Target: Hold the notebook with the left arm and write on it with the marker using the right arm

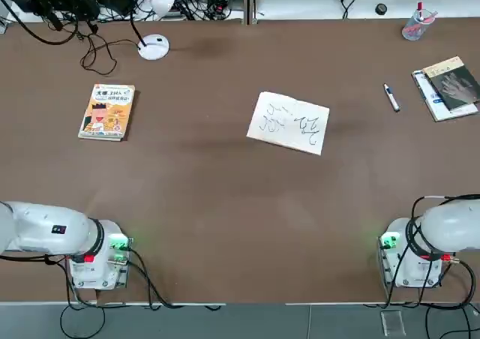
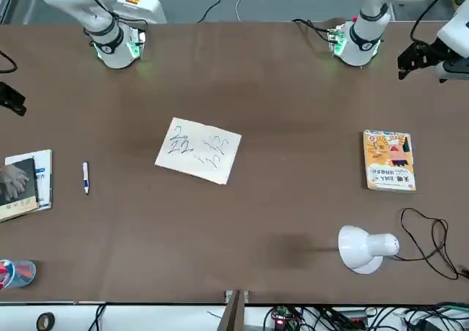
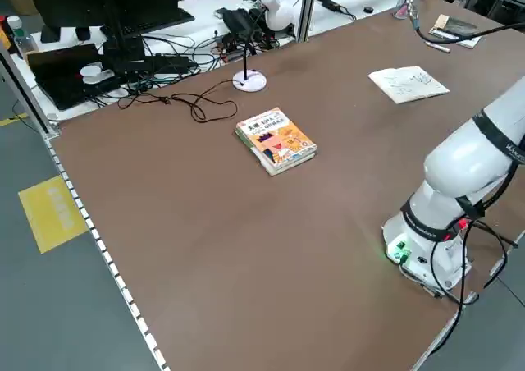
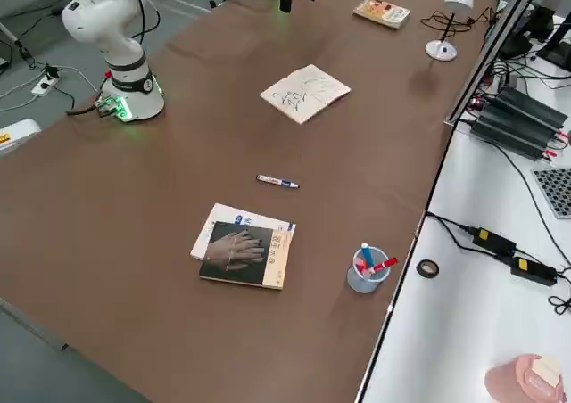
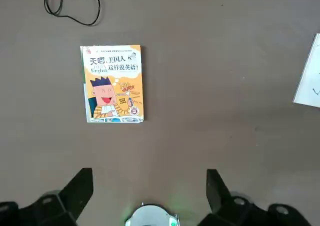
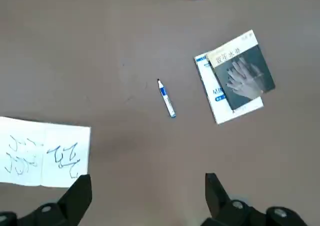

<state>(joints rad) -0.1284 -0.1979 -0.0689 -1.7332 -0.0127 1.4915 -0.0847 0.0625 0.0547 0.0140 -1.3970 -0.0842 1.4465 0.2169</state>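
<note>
Bench (image 1: pixel 225 226): brown surface, both arms based at the robot's edge.

Notebook (image 1: pixel 289 122): white pad lying open and flat near the middle of the bench, slightly skewed, dark handwritten scribbles on both pages. Nothing touches it. Also seen at (image 2: pixel 198 150), (image 4: pixel 305 92), (image 3: pixel 408 84), and partly at (image 6: pixel 44 151).

Marker (image 1: pixel 391 97): slim pen, white body with blue end, lying flat on the bench between the notebook and the grey-covered book, well apart from both. Also at (image 2: pixel 86 177), (image 4: pixel 277 182), (image 6: pixel 166 98).

Grey-covered book (image 1: pixel 450 84): hand picture on the cover, stacked askew on a white-and-blue booklet (image 6: pixel 209 88), towards the bench's right side.

Clear cup (image 4: pixel 365 270): holds red and blue pens, at the far right corner.

Orange-yellow illustrated book (image 1: pixel 107 111): cartoon cover, lying flat on the left side of the bench, well apart from the notebook.

White desk lamp (image 2: pixel 366 247): round base on the far left part of the bench, black cable (image 2: pixel 425 236) looped beside it.

Left end effector (image 5: pixel 150 186): raised well above the bench over the left side, fingers spread apart, nothing between them; the orange-yellow book lies below.

Right end effector (image 6: pixel 148 188): raised well above the bench, fingers spread apart, nothing between them; marker and notebook edge lie below.
</note>
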